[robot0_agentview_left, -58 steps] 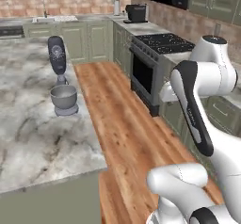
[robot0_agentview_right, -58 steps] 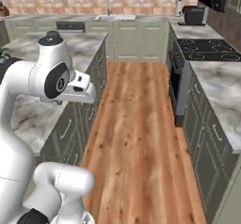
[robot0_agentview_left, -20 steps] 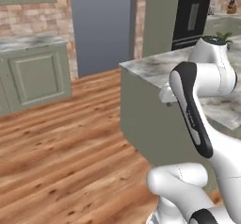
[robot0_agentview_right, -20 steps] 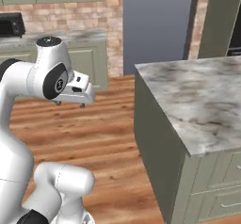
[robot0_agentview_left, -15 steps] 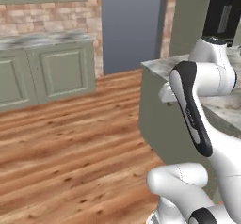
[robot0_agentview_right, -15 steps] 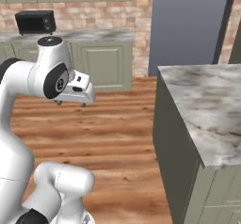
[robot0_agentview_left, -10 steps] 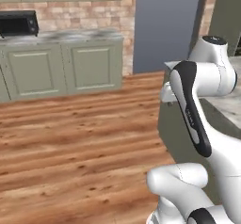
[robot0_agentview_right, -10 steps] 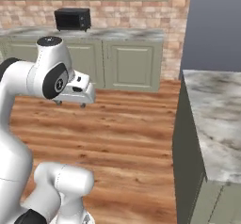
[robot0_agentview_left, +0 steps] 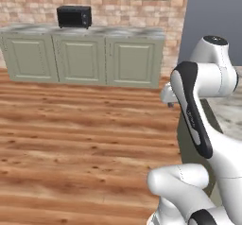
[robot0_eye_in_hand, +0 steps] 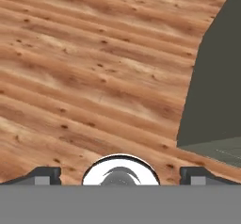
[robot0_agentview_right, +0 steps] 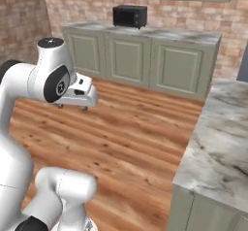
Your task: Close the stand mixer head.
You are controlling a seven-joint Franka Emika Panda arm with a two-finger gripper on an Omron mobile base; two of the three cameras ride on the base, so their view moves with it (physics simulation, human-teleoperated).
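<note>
Above the wooden floor (robot0_eye_in_hand: 94, 77), the gripper (robot0_eye_in_hand: 120, 173) hangs released, empty; toaster oven (robot0_agentview_right: 130, 16) on counter (robot0_agentview_right: 160, 34).

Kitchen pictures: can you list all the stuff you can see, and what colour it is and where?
toaster oven: one, black, on the far counter by the brick wall
counter: one, grey marble top, along the far wall
cabinets: a row, pale green, under the counter; more of them above the toaster oven
brick wall: one, reddish, behind the counter
floor: one, brown wood planks, across the middle
island: one, grey marble top on green sides, at the right in the right base view
arm: one, white with dark joints, in front of the cameras
gripper: one, dark tips, open, over the floor
</note>
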